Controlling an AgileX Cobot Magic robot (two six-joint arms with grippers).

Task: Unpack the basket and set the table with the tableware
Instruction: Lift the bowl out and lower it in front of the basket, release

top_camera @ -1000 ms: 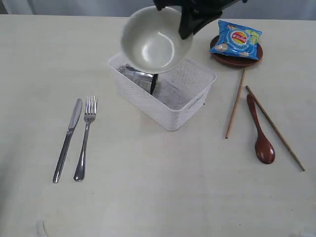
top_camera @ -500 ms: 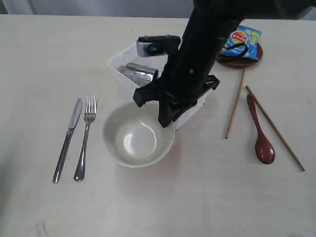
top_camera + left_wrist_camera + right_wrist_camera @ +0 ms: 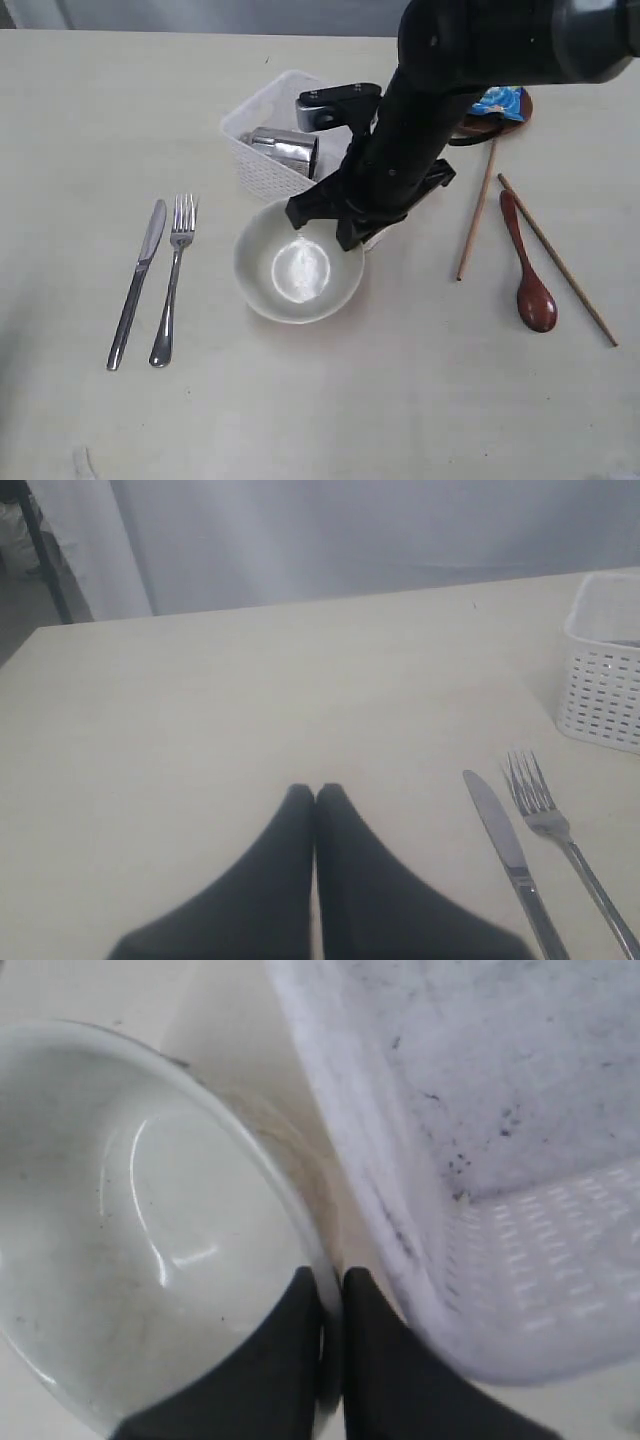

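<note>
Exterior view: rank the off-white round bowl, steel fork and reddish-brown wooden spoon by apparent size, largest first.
1. Off-white round bowl.
2. Steel fork.
3. Reddish-brown wooden spoon, slightly shorter than the fork; a close call.

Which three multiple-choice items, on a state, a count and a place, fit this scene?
1. The right gripper is: A open and empty; B shut on the rim of the bowl; C shut and empty.
2. Chopsticks on the table: A one; B two; C four.
3. The steel cup lies: A in the bowl; B in the basket; C on the table.
Key: B, its fingers pinch the rim; B, one lies on each side of the spoon; B, it lies on its side inside.
</note>
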